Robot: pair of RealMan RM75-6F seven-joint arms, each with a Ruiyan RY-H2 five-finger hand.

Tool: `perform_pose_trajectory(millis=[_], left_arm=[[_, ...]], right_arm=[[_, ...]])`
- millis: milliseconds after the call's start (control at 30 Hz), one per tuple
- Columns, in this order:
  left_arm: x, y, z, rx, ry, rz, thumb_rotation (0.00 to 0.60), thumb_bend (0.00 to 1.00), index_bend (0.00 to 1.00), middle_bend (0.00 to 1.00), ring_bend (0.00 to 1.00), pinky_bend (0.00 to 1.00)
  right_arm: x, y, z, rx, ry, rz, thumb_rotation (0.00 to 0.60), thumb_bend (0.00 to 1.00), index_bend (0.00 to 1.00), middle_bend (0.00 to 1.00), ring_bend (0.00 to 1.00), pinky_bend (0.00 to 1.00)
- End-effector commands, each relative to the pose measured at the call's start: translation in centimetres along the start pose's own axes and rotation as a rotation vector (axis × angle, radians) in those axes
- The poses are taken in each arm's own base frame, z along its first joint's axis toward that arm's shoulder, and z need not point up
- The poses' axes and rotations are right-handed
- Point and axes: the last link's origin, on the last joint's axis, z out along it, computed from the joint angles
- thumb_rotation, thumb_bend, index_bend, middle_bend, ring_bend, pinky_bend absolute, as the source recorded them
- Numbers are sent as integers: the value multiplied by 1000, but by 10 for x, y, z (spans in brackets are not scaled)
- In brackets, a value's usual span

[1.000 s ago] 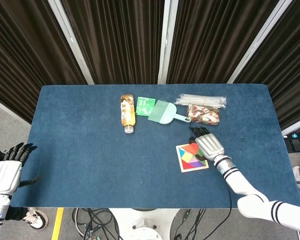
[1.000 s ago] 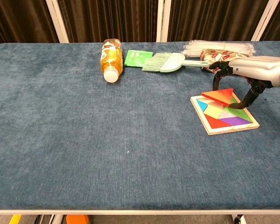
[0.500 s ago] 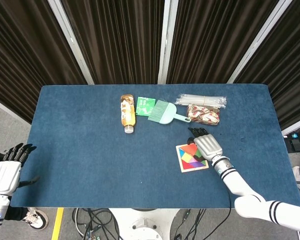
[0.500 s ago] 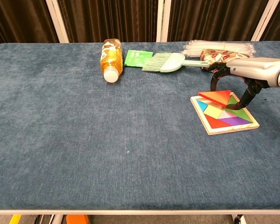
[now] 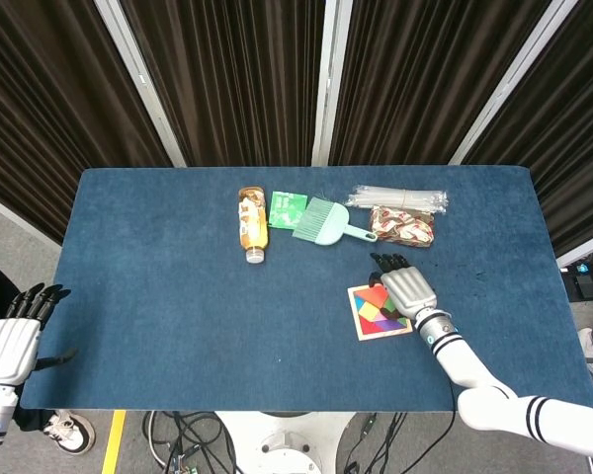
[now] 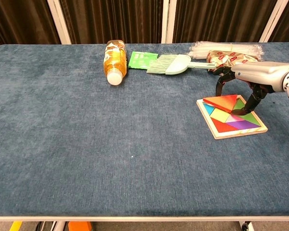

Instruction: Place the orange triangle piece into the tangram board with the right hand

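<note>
The orange triangle [image 6: 222,101] lies low over the far edge of the wooden tangram board [image 6: 216,131], tilted a little, with several coloured pieces inlaid beneath it. My right hand [image 6: 254,76] arches over the board from the right; its fingers [image 6: 219,85] reach down behind the triangle and the thumb sits at the triangle's right corner, pinching it. In the head view the right hand [image 5: 407,287] covers the board's [image 5: 385,335] far right part, with the orange triangle [image 5: 378,294] peeking out at its left. My left hand [image 5: 14,342] hangs open off the table's left front corner.
Along the far side lie an orange-drink bottle [image 6: 114,60], a green packet [image 6: 142,58], a mint brush [image 6: 171,64], a bundle of clear straws [image 6: 226,47] and a red patterned snack packet [image 6: 226,57] just behind the right hand. Blue cloth covers the table.
The right hand has kept the orange triangle low over the board's far edge and moved only slightly. The left hand has not moved.
</note>
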Motion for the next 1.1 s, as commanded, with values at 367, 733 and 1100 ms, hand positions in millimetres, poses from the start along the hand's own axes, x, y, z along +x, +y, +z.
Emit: perform_pose_trajectory(millis=[367, 733, 1100], left_arm=[[0, 0, 0, -2, -1, -1, 600, 0, 172, 129, 50, 134], [0, 0, 0, 0, -2, 0, 600, 0, 172, 129, 50, 134], [-1, -1, 0, 1, -3, -2, 600, 0, 172, 129, 50, 134]], right_arm=[[-3, 0, -4, -4, -7, 39, 600, 206, 607, 17, 0, 0], [-4, 1, -2, -6, -11, 47, 600, 207, 606, 17, 0, 0], [-4, 3, -1, -17, -10, 27, 600, 206, 607, 17, 0, 0]])
